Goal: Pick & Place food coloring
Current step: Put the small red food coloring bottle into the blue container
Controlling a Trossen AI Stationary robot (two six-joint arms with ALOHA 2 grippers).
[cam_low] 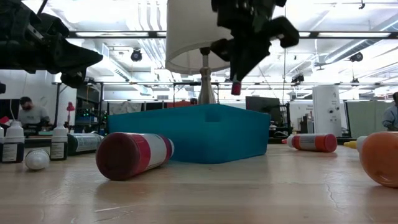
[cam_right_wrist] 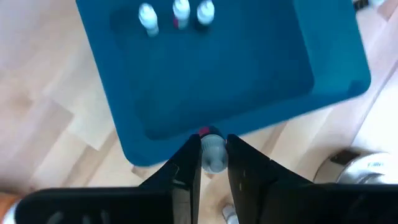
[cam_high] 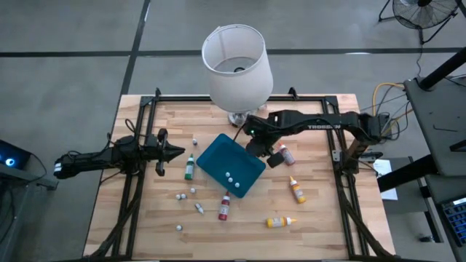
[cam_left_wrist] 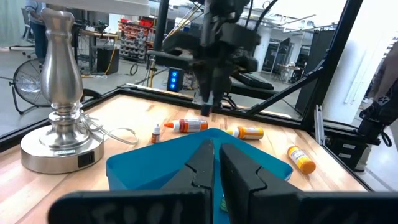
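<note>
A flat teal tray [cam_high: 218,156] lies mid-table with three small pale-capped bottles [cam_right_wrist: 177,12] inside. My right gripper [cam_high: 256,149] hangs above the tray's far right edge, shut on a small red food coloring bottle [cam_low: 236,89]. More food coloring lies on the wood: a green bottle [cam_high: 189,168], a red one [cam_high: 224,207], an orange one [cam_high: 297,190], a yellow one [cam_high: 279,221] and several tiny ones [cam_high: 188,194]. My left gripper [cam_high: 178,153] waits shut at the table's left, pointing level at the tray. My right gripper pinches the small bottle between its two fingers, which slant steeply down from above. The pale cap part [cam_right_wrist: 213,149] sits between the fingertips [cam_right_wrist: 189,163], and the red end [cam_low: 236,89] sticks out below them. The bottle is lifted clear, above the tray.
A lamp with a white shade [cam_high: 237,62] and a metal base [cam_left_wrist: 59,124] stands at the far edge behind the tray. Another red-and-white bottle [cam_high: 287,154] lies right of the tray. Black frame rails [cam_high: 135,182] run along the table's sides.
</note>
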